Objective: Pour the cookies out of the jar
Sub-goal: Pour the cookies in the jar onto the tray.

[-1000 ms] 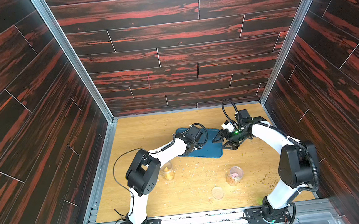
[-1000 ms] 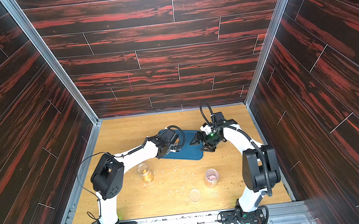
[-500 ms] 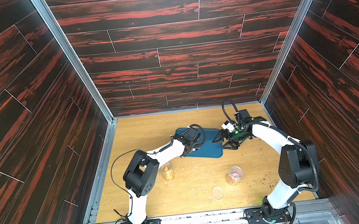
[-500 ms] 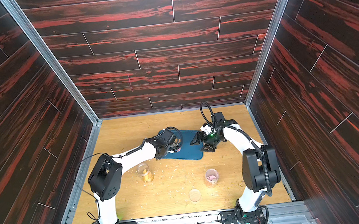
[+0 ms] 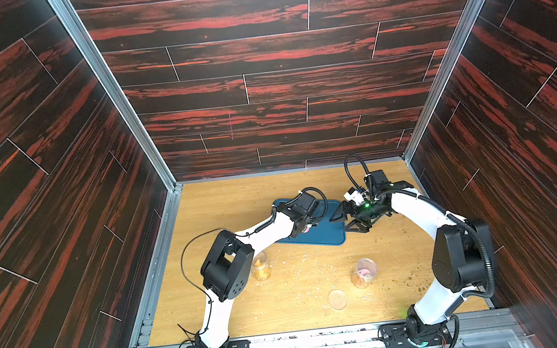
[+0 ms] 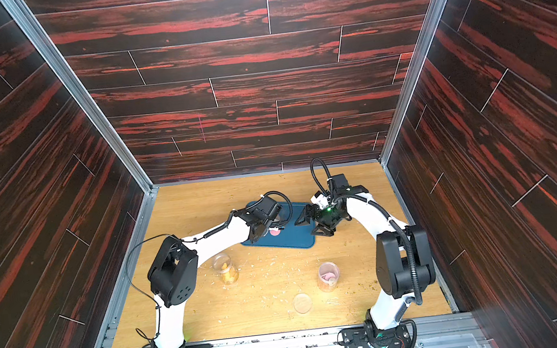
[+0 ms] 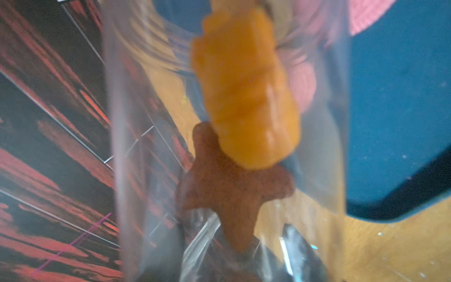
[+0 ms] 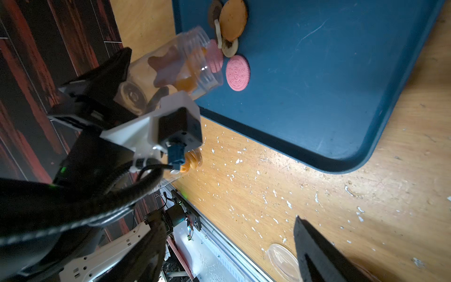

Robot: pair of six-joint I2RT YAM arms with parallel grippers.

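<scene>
- Dark wood-look panels with red streaks boxed the cell in on three sides.
- Underneath, a light wooden surface carried everything, with both arm bases bolted along its near edge.
- From there the left arm reached out over the tray, and the right arm curled in from its own side.
- Between the two wrists, a blue tray lay flat toward the back of the surface.
- Over the tray, the left end effector was clamped on the jar. It gripped the clear body near the base end and held the jar tipped, threaded mouth down toward the tray.
- Meanwhile the right end effector hung at the tray's edge on its own side, jaws spread wide with nothing between them.
- Just beside the left arm's elbow stood a second jar with orange bits inside. A third jar with pink stuff stood upright nearer the right arm, well apart from it.
- Near that third jar, a clear lid lay flat on the surface.
- Some of the cookies were already on the tray, right at the jar's mouth: a pink round one, an orange-brown round one and a couple of pale ones.
- Inside the jar sat an orange one and a brown star, plus pink ones near the mouth.
- Pale crumbs were scattered all over the wood.
</scene>
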